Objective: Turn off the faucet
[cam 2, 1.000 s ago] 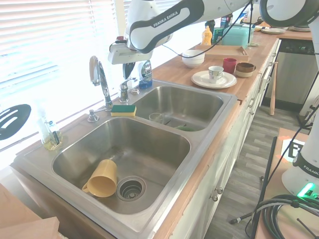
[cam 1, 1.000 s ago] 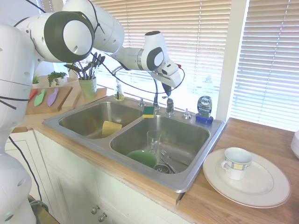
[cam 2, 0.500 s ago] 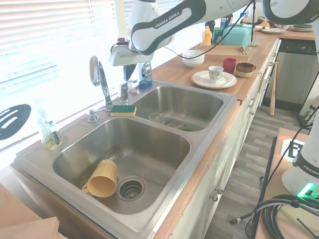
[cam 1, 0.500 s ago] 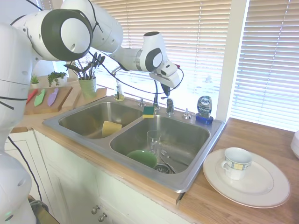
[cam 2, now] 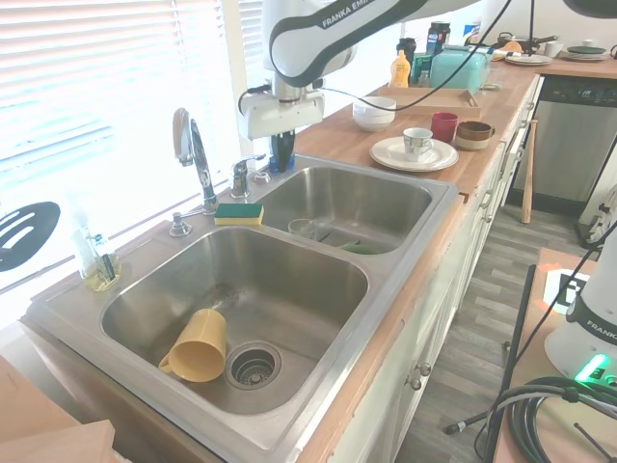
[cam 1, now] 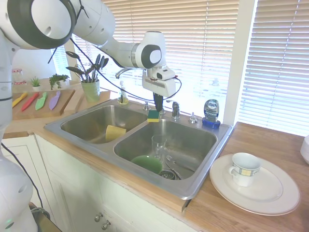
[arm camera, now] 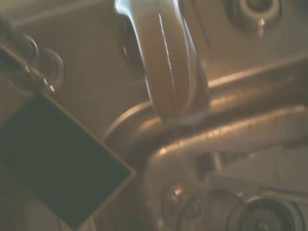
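Observation:
The chrome faucet has its thin arched spout (cam 1: 123, 71) (cam 2: 192, 152) rising from the sink's back ledge. Its short lever handle (cam 1: 175, 109) (cam 2: 241, 175) stands beside the spout. The handle also shows in the wrist view as a blurred chrome lever handle (arm camera: 166, 57). My gripper (cam 1: 157, 101) (cam 2: 282, 154) points straight down over the back ledge, close to the handle and above the sponge. Its dark fingers look shut with nothing between them. I cannot see contact with the handle. No water stream is visible from the spout.
A double steel sink (cam 1: 203, 169) holds a yellow cup (cam 2: 198, 349), a glass (cam 1: 158, 143) and a green bowl (cam 1: 147, 163). A green-yellow sponge (cam 1: 153, 115) and a blue dish soap bottle (cam 1: 211, 112) sit on the ledge. A plate with a mug (cam 1: 245, 168) stands to the right.
The gripper has swung from a tilted pose to pointing straight down. It has dropped lower over the ledge by the handle, shifting left in the first exterior view.

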`<state>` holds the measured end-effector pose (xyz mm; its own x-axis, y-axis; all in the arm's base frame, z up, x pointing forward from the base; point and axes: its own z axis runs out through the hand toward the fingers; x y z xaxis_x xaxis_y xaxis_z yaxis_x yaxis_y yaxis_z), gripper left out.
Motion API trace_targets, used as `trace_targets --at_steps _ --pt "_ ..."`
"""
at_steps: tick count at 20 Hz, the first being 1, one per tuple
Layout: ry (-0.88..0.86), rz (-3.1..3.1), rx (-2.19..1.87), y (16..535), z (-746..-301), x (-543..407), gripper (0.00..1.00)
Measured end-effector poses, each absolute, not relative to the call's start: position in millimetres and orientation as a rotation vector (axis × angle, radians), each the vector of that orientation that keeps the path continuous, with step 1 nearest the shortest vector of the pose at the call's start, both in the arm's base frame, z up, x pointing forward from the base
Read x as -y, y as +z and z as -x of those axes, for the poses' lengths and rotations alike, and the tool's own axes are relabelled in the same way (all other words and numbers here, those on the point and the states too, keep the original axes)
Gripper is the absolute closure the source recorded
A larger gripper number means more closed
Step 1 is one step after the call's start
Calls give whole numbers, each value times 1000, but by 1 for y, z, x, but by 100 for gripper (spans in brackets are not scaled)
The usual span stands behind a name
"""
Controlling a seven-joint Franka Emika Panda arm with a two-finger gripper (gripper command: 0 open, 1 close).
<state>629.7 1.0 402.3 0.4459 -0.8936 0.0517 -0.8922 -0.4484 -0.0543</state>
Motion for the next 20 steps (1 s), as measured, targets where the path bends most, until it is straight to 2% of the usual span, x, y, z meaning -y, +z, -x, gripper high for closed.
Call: trace_targets --at_steps 7,14,15,20 --pt "50 2744 -1607 387 -560 -6 100" --pt "111 2775 -1588 384 -489 -7 100" --pt "111 2772 -1590 385 -482 -6 0" --pt "102 2766 -1591 391 -456 -3 0"
